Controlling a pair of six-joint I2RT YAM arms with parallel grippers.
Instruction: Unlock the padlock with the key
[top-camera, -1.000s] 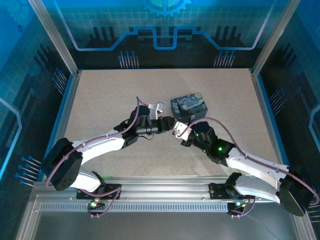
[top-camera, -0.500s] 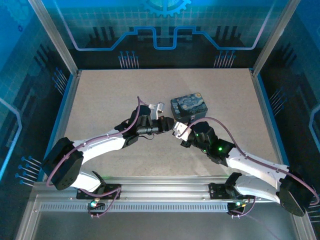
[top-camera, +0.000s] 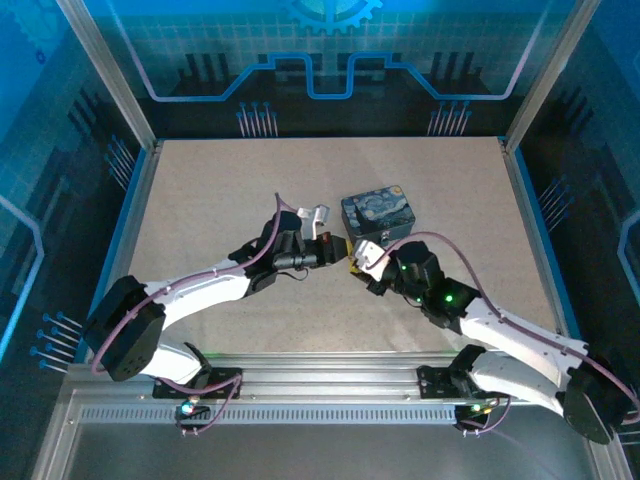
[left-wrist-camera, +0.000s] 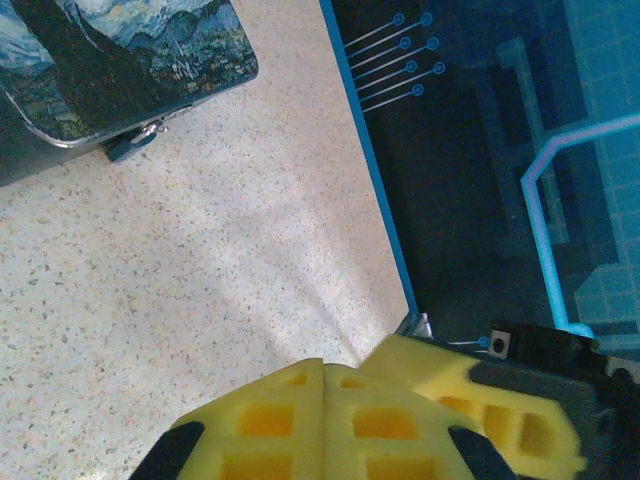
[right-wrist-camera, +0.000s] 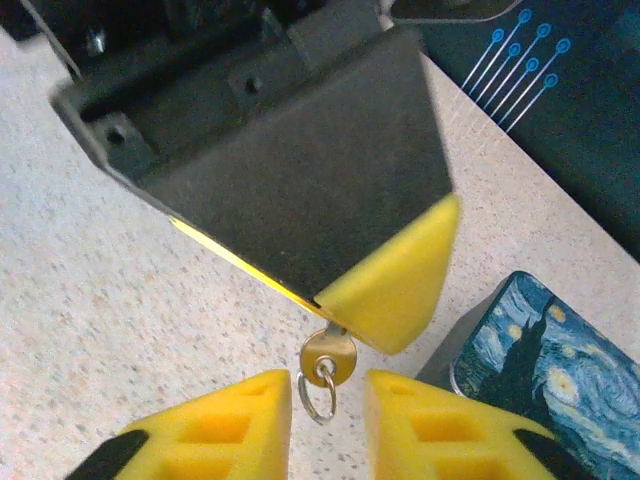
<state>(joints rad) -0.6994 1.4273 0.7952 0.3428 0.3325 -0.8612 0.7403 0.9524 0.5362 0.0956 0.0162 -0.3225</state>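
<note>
The key (right-wrist-camera: 327, 355), a small round-headed metal key with a wire ring, sticks out of my left gripper's yellow fingertips (right-wrist-camera: 390, 290), which are shut on its blade. My right gripper (right-wrist-camera: 328, 388) is open, one pad on each side of the key's head and not touching it. From above, the left gripper (top-camera: 335, 250) and right gripper (top-camera: 358, 256) meet tip to tip just in front of the tin. The padlock (left-wrist-camera: 130, 143), tiny and bluish with a silvery shackle, hangs at the tin's front edge. The left gripper (left-wrist-camera: 322, 368) has its pads pressed together in its own view.
The dark-blue starry-night tin (top-camera: 378, 212) stands right behind the grippers, slightly right of centre. A blue raised rim (top-camera: 528, 215) borders the speckled table (top-camera: 220, 190), with open surface to the left and behind.
The right arm has shifted only slightly and its gripper has opened beside the left gripper's tip. The left arm has hardly moved.
</note>
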